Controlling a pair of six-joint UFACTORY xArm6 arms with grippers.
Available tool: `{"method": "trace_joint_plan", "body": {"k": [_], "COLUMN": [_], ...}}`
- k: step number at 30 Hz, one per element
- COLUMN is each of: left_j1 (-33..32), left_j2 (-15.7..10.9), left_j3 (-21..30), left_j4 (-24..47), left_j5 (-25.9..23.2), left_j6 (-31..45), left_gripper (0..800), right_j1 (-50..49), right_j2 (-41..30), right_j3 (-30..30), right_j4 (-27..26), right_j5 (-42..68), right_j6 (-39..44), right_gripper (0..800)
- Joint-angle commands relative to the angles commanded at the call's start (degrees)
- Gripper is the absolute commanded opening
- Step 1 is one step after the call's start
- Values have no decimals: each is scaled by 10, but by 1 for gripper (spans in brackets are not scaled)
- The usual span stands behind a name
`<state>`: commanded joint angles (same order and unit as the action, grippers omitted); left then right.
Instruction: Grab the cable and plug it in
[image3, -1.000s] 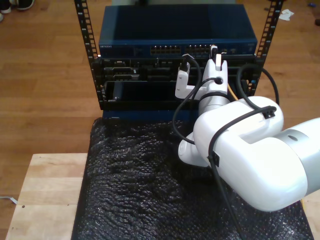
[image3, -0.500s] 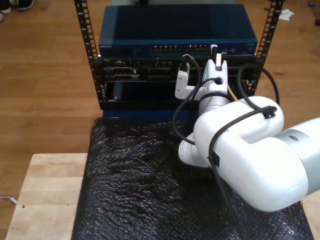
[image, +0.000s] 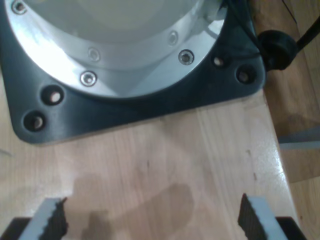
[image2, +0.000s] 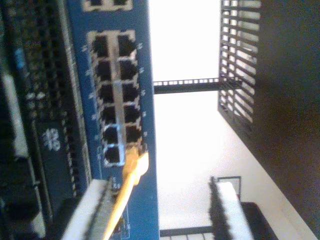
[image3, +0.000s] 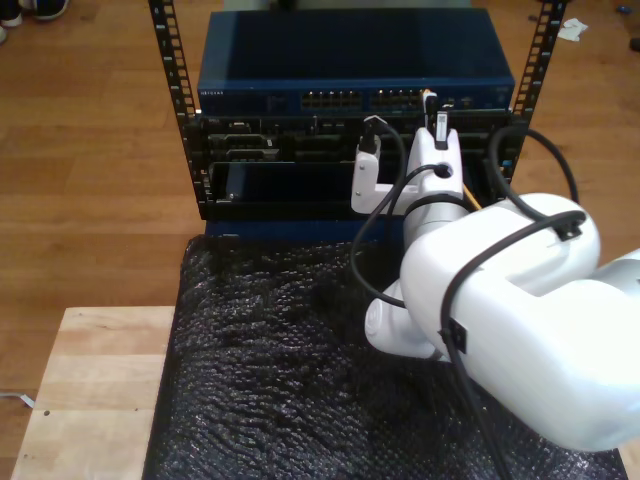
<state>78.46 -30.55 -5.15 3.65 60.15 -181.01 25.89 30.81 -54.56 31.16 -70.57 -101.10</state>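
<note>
The yellow-orange cable runs up along one finger of my second gripper, and its plug sits at a port in the blue switch. The jaws stand wide apart, open, and only that one finger touches the cable. In the exterior view my second gripper reaches the front of the switch near its right-hand block of ports, and a short piece of the cable shows beside the wrist. My first gripper is open above a wooden tabletop, with nothing between its fingers.
A black base plate of a robot is bolted to the wood just beyond my first gripper. The switch sits in a black rack with more units below. Black bubble wrap covers the table in front. Thick black arm cables loop around the white arm.
The white arm's big joint has swung toward the exterior view's right and nearer the camera. The gripper has drawn back a little from the switch front.
</note>
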Motion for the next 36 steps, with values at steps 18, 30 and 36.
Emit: {"method": "trace_joint_plan", "body": {"k": [18,30,36], "left_j1": [0,0,0], "left_j2": [0,0,0], "left_j3": [1,0,1], "left_j4": [0,0,0], "left_j5": [0,0,0], "left_j6": [0,0,0], "left_gripper": [800,800,800], "right_j1": [-116,-249,-316], "right_j2": [-236,-331,-367], "right_j3": [116,107,108], "right_j4": [-154,-228,-228], "right_j5": [325,630,792], "right_j6": [-1,-61,-120], "right_gripper": [729,735,789]}}
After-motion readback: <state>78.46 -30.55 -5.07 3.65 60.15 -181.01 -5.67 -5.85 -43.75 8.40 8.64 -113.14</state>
